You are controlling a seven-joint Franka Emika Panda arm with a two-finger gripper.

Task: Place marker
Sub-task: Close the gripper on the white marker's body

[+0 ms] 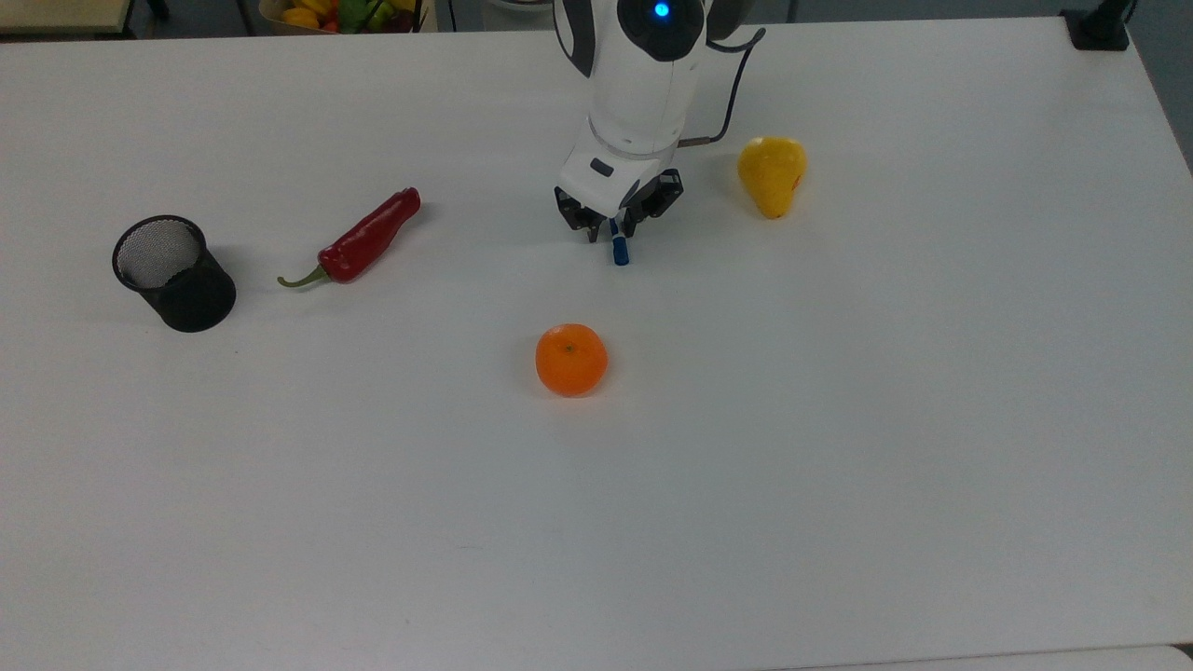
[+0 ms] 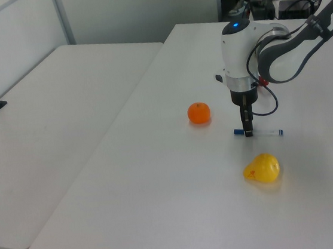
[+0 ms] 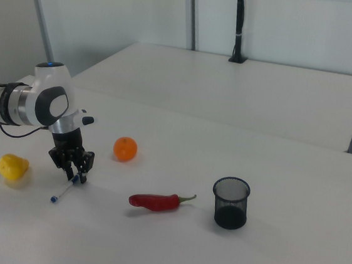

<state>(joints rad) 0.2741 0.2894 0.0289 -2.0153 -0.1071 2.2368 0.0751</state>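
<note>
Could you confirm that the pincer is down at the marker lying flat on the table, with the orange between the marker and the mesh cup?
Not quite: the red chili pepper, not the orange, lies between the marker and the mesh cup, as the top view shows. The pincer is indeed down at the marker, which lies flat on the table.

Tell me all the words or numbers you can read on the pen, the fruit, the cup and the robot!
None can be read.
The marker has a blue mark on its white barrel, too small to read.
The orange, pear, chili pepper and black mesh cup show no writing.
The robot arm shows a blue light, no words.
</note>
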